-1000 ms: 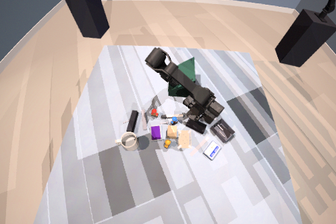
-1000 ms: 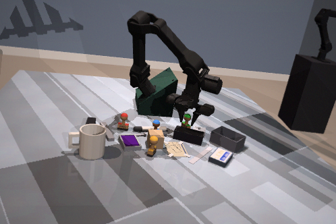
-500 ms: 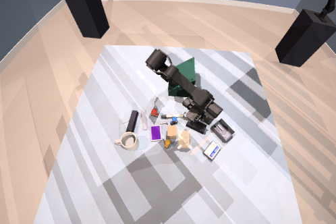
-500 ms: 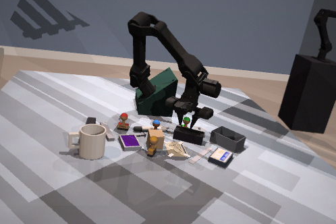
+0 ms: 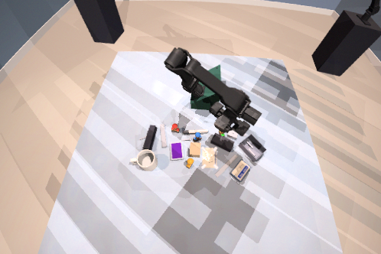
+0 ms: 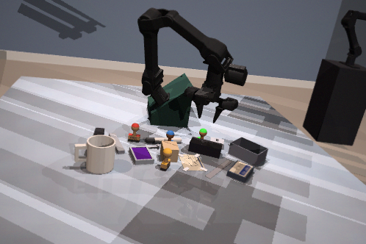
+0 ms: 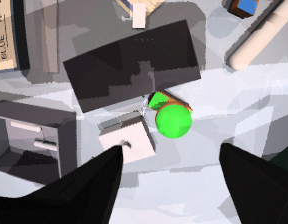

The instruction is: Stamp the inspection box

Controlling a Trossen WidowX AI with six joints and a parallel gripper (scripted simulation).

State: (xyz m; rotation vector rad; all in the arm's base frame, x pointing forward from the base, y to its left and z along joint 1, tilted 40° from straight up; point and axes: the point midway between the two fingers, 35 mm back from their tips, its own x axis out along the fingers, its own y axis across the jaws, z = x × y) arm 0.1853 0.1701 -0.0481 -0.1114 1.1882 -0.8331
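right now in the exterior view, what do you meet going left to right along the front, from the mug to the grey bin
Mug, purple ink pad, orange-topped stamp, card, grey bin.

From here, the green-topped stamp (image 5: 223, 134) (image 6: 203, 133) (image 7: 173, 121) has open space above it. The black block (image 5: 222, 142) (image 6: 205, 147) (image 7: 132, 65) and white block (image 5: 232, 134) (image 6: 217, 140) (image 7: 129, 140) crowd its sides.
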